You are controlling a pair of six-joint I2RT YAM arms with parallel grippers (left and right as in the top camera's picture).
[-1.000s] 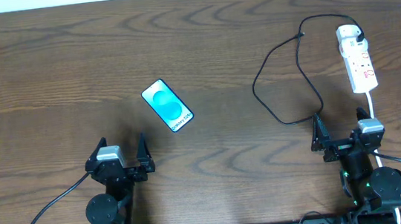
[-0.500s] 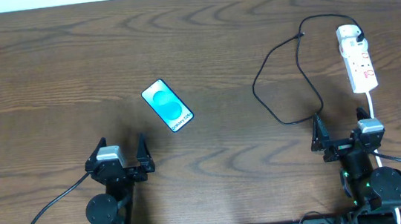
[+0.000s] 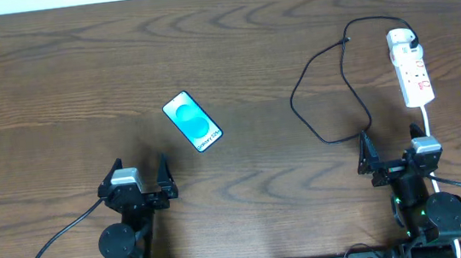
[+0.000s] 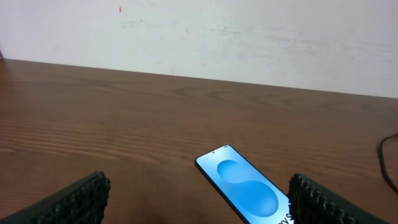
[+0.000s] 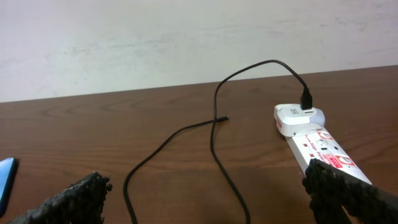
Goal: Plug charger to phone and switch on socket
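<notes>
Both arms sit at the near edge of the dark brown wooden table (image 3: pixel 79 76).

My left pincer (image 3: pixel 140 164): jaws wide, nothing between them, clear of everything. Its wrist view shows both ribbed black fingers (image 4: pixel 74 202) low in frame.

My right pincer (image 3: pixel 389 140): jaws as wide, holding nothing.

The slim rectangular phone with the turquoise screen and black edge (image 3: pixel 193 122) lies flat, face up, at about 1 o'clock from the left pincer. It is near the pincer but not touching, and its long axis runs from 11 to 5 o'clock.

The small white oblong power strip with red markings (image 3: pixel 412 71) lies at about 1 o'clock from the right pincer, lengthwise from 12 to 6. Its thick white cord (image 3: pixel 427 121) leaves the near end, passing just beside that pincer.

The thin black charger cable (image 3: pixel 294 105) is plugged in at the strip's far end. It arcs toward 9 o'clock, then makes a loose loop at 11 o'clock from the right pincer. Its free tip (image 5: pixel 225 118) rests on the wood, well apart from the phone.
</notes>
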